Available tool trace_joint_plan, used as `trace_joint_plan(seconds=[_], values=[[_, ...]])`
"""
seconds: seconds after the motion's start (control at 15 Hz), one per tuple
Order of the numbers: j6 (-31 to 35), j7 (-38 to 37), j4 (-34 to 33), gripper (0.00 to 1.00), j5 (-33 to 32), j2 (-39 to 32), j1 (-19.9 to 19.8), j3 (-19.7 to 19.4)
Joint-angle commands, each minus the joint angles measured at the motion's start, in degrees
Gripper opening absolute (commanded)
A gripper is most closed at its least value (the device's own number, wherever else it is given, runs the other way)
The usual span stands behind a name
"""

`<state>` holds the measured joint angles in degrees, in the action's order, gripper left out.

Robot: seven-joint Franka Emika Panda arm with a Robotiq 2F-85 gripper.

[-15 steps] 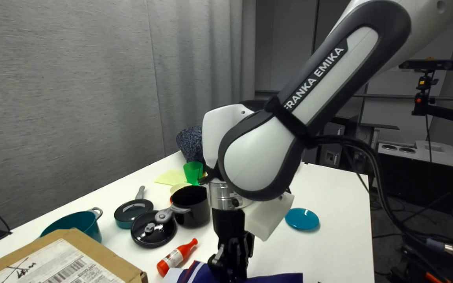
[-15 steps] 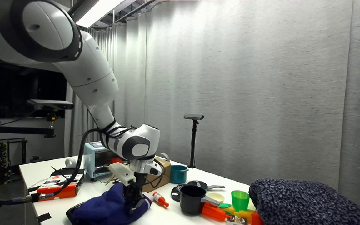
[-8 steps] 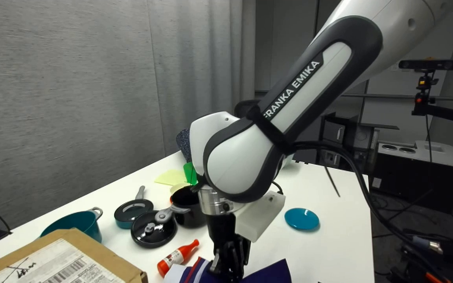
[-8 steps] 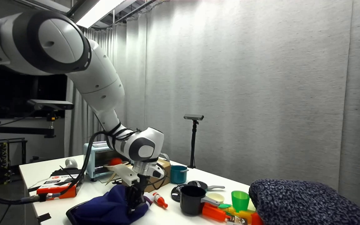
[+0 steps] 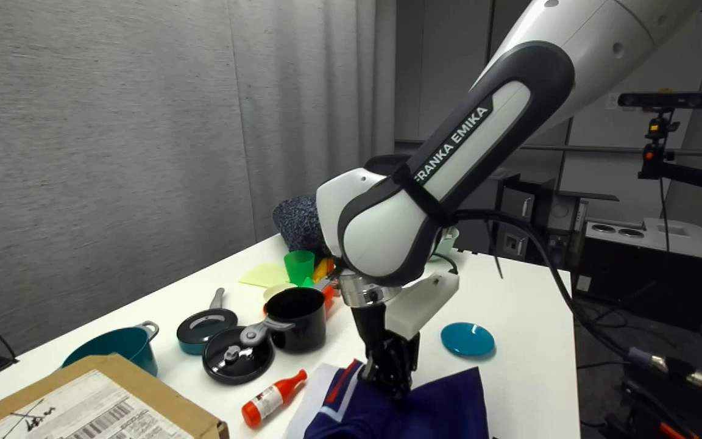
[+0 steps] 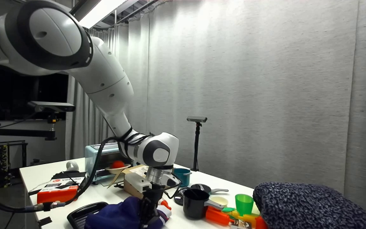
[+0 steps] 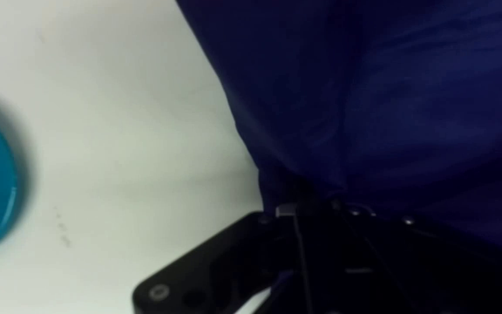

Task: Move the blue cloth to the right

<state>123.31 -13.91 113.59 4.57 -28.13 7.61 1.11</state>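
End effector [image 7: 310, 207] fingers are pressed together at the centre of the wrist view, a pinch of the blue cloth [image 7: 425, 113] gathered between their tips. From there the cloth spreads, creased and bunched, over the white surface [image 5: 528, 390]; in an exterior view its striped end shows a red band, a light band and a pale panel. In an exterior view the fabric partly hides a black ridged tray [image 6: 81, 216]; whether any of it rests inside cannot be told.

Near the pale panel a red bottle [image 5: 270, 402] with a white label lies on its side. A round teal plate [image 5: 468, 339] lies flat, apart from the cloth. Past the bottle come a black lid [image 5: 250, 366], a black saucepan [image 5: 308, 335] whose grey handle reaches over the lid, and a teal frying pan [image 5: 192, 349]. A cardboard box [image 5: 83, 408] with a printed label hides part of a teal pot [image 5: 147, 364].

Farther off are a pale yellow sheet [image 5: 259, 275], an upright green cup [image 5: 299, 267] and a fuzzy speckled mound [image 6: 310, 206]. Toward the opposite end of the surface, in an exterior view, sit an orange-and-white box [image 6: 56, 194] and a light-blue toaster oven [image 6: 91, 162]. Beyond, a camera [image 6: 197, 119] tops a black stand before a grey curtain [image 6: 249, 95].
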Motion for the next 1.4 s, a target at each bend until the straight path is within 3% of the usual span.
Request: trace_joint_plan(seconds=[0.0,0.47,0.53,0.6,1.0,1.2,1.27,1.33], values=[[-0.3,-2.0,4.9,0.02,-1.7,4.2,-1.6,-2.7],[0.4,-3.2,10.0,0.03,-1.7,8.8,-4.1,-5.5],[0.4,-2.9,10.3,0.31,-1.5,9.4,-4.3,-5.3],[0.6,-2.0,10.8,0.32,-1.1,10.2,-4.5,-4.9],[2.0,4.9,13.0,0.77,2.8,15.8,-4.6,-1.1],[1.8,9.8,12.1,0.98,7.4,14.8,-4.3,1.9],[1.6,10.8,11.9,1.00,8.3,14.4,-4.1,2.6],[1.5,11.6,12.0,0.64,8.6,14.3,-4.1,3.1]])
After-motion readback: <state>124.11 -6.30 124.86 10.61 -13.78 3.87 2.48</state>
